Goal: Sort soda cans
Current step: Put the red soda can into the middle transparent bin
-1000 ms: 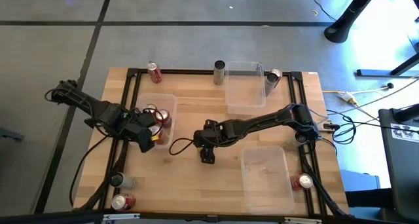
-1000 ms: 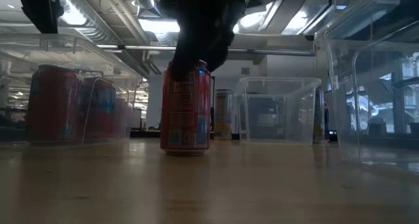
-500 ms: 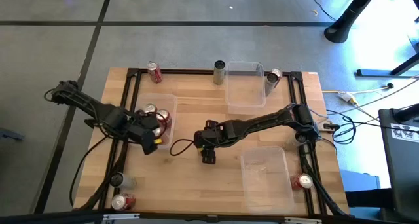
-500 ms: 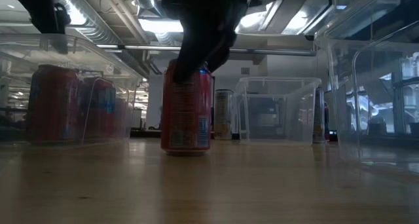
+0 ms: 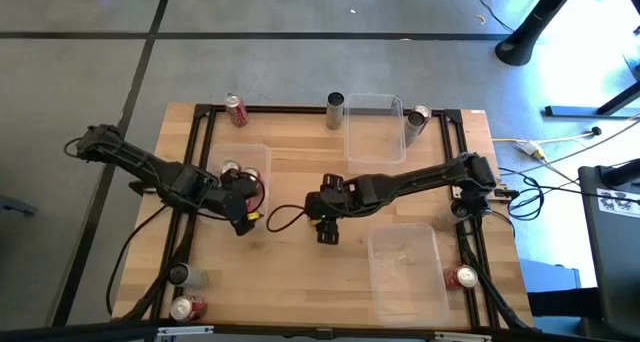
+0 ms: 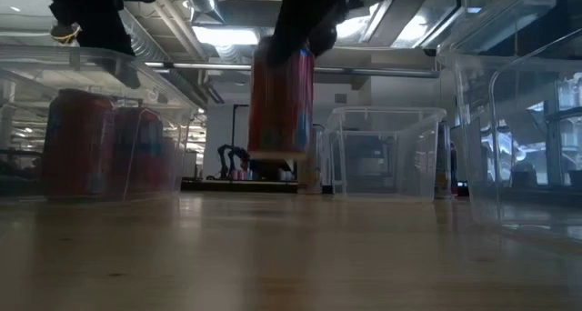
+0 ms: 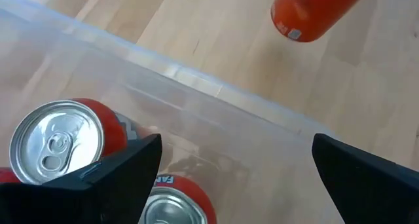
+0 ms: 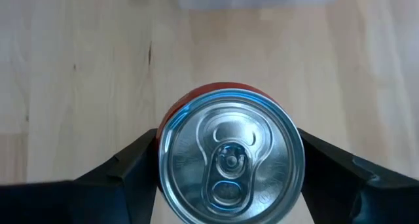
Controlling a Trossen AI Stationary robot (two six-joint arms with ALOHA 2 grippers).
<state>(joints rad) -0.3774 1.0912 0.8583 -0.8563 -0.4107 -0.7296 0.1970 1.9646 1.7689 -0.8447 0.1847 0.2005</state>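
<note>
Red soda can [image 6: 281, 97] pinched in right gripper [image 8: 230, 160], clear of the wooden table [image 6: 291, 256].

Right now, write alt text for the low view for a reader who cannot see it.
A red soda can hangs clear of the wooden table, gripped from above by the right end effector. At the left, a clear bin holds more red cans; an empty clear bin stands behind, and another at the right edge.

Three clear bins [image 5: 377, 129] (wooden table [image 5: 300, 282])
</note>
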